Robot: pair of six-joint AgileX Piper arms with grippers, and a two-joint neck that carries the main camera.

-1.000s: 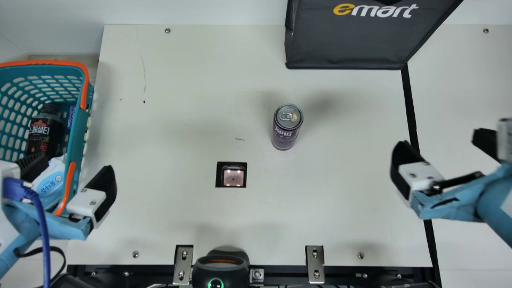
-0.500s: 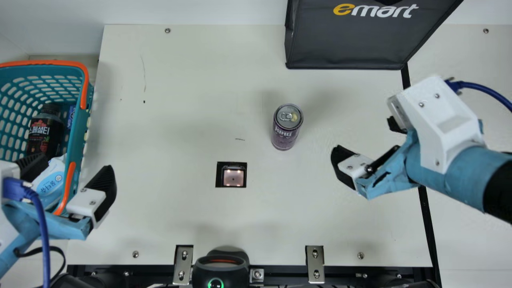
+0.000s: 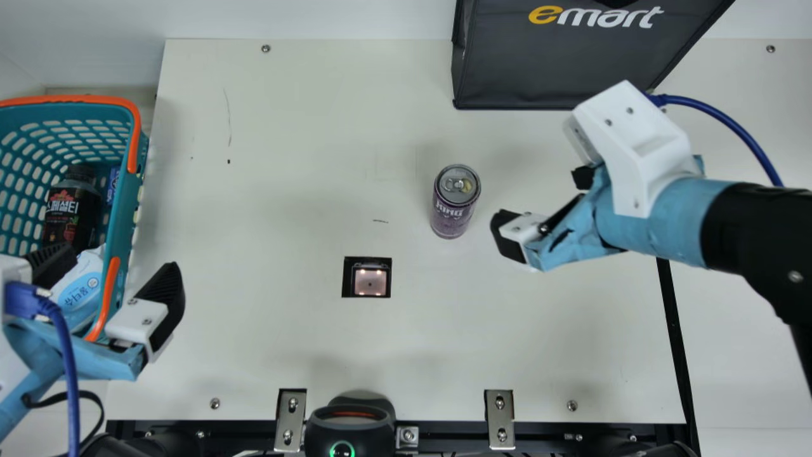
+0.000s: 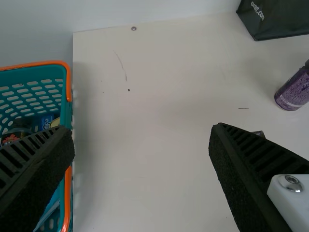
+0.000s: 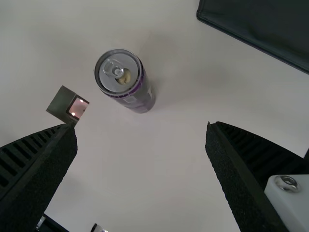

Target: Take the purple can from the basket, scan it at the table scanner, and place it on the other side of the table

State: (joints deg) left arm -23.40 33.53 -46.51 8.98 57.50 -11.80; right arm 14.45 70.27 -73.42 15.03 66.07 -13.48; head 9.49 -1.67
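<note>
The purple can [image 3: 452, 202] stands upright on the table, right of and behind the scanner window [image 3: 370, 277]. My right gripper [image 3: 539, 200] is a short way to the right of the can, not touching it; in the right wrist view its fingers are wide apart [image 5: 141, 145], with the can [image 5: 131, 87] beyond them. My left gripper [image 3: 114, 282] is over the near right edge of the teal basket [image 3: 57, 109], open with nothing between its fingers; the left wrist view also shows that gripper [image 4: 142, 140] and the can [image 4: 294, 92] off to the side.
A dark bag [image 3: 552, 60] stands at the back right. The basket holds a dark bottle [image 3: 73, 206] and a white and blue pack [image 3: 79, 285]. A black device [image 3: 349, 428] and metal brackets [image 3: 499, 419] line the table's front edge.
My right arm has come in from the right edge towards the can. The left arm and the can have stayed where they were.
</note>
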